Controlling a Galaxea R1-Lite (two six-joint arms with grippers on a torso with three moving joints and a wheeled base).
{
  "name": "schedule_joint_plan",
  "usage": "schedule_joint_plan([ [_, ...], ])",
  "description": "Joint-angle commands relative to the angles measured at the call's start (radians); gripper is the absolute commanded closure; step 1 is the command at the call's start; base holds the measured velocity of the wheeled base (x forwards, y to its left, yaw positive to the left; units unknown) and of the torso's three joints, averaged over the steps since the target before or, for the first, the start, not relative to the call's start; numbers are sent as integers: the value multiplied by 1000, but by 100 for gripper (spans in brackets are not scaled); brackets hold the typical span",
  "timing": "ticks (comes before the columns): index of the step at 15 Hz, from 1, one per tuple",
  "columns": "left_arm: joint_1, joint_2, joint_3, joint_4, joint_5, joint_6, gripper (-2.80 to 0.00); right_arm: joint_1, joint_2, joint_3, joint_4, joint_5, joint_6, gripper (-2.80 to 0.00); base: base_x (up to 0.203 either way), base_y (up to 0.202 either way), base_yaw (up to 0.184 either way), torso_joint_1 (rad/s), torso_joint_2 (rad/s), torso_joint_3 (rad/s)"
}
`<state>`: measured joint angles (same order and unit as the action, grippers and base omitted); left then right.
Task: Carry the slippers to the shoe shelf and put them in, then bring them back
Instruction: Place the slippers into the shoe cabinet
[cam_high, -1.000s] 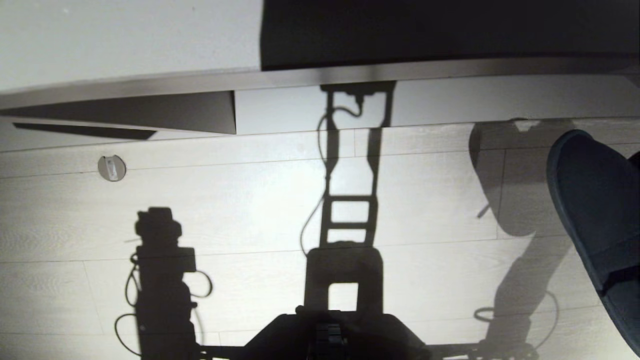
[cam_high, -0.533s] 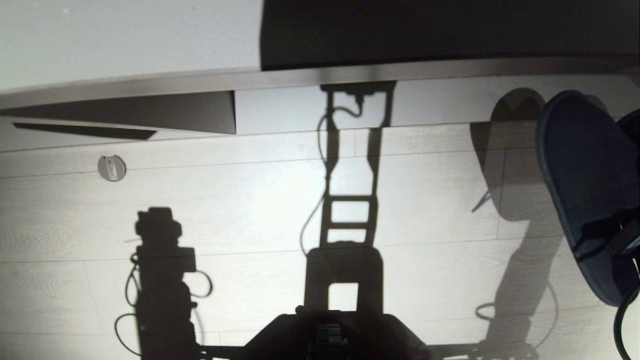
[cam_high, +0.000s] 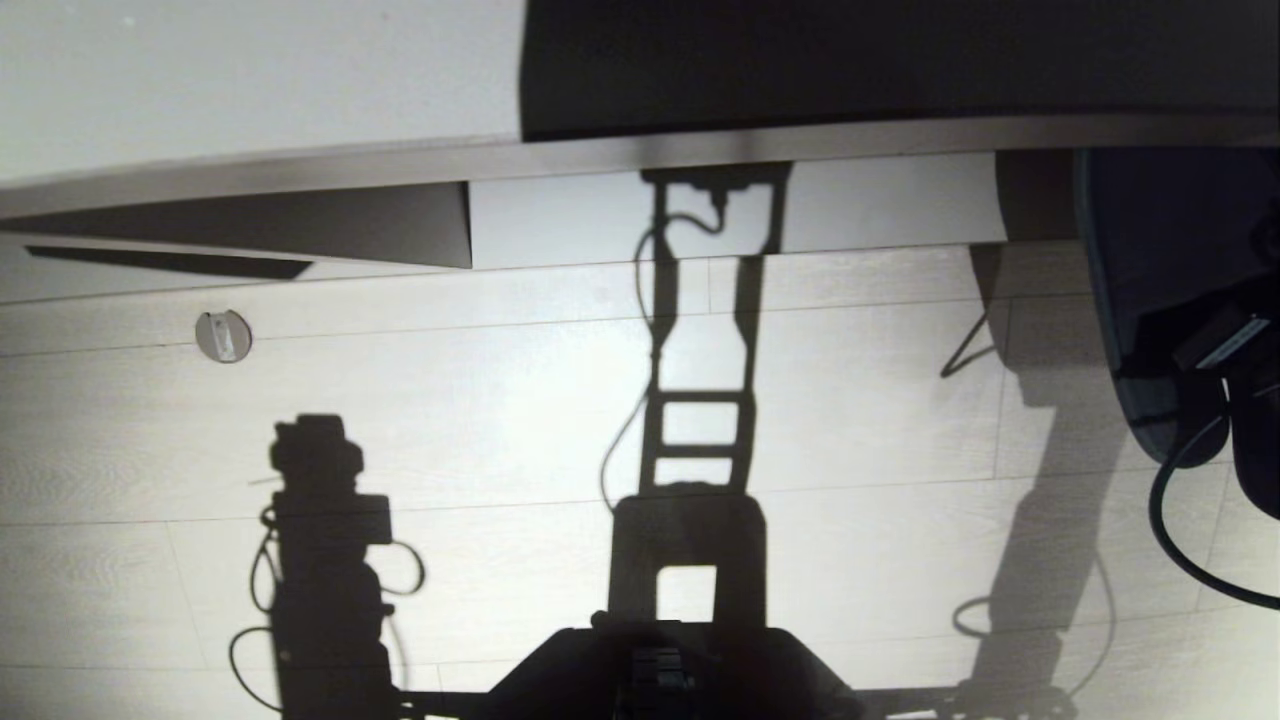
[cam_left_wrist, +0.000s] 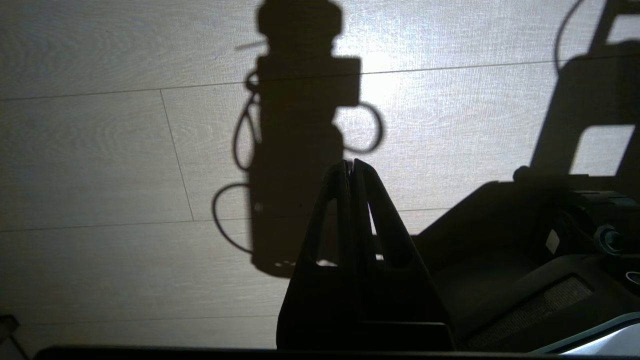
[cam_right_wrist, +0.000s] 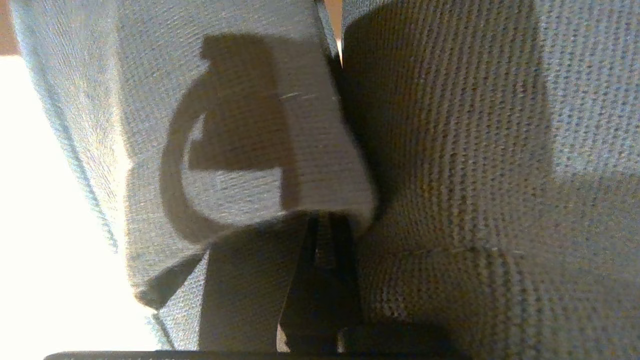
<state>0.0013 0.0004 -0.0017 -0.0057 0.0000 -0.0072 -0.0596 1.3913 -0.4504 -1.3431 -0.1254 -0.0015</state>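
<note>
The dark grey slippers (cam_high: 1150, 260) hang at the far right of the head view, toes up against the pale front board of the shoe shelf (cam_high: 800, 135), whose dark inside lies beyond. My right gripper (cam_high: 1195, 350) is shut on the slippers. In the right wrist view its fingers (cam_right_wrist: 327, 235) pinch the woven fabric edges, one slipper (cam_right_wrist: 260, 125) on one side and the other (cam_right_wrist: 450, 150) beside it. My left gripper (cam_left_wrist: 350, 162) is shut and empty, hanging over the wood floor; the head view shows only its shadow.
A round metal floor stop (cam_high: 223, 335) sits on the pale plank floor at the left. A dark wedge-shaped panel (cam_high: 300, 225) runs along the wall base at the left. My base (cam_high: 660, 670) is at the bottom centre. A black cable (cam_high: 1180, 540) loops below the right arm.
My right gripper has carried the slippers up the head view, from low at the right edge to the shelf's front board. The left arm and the camera have stayed still.
</note>
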Motion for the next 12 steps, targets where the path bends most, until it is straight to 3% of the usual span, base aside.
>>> schedule_joint_plan([
  [1,0,0,0,0,0,0,0,0,86,-87,-7,-3,8,0,0,0,0,0,0,0],
  [4,0,0,0,0,0,0,0,0,127,-143,-16,-5,13,0,0,0,0,0,0,0],
  [12,0,1,0,0,0,0,0,1,301,-447,-31,-5,4,0,0,0,0,0,0,0],
])
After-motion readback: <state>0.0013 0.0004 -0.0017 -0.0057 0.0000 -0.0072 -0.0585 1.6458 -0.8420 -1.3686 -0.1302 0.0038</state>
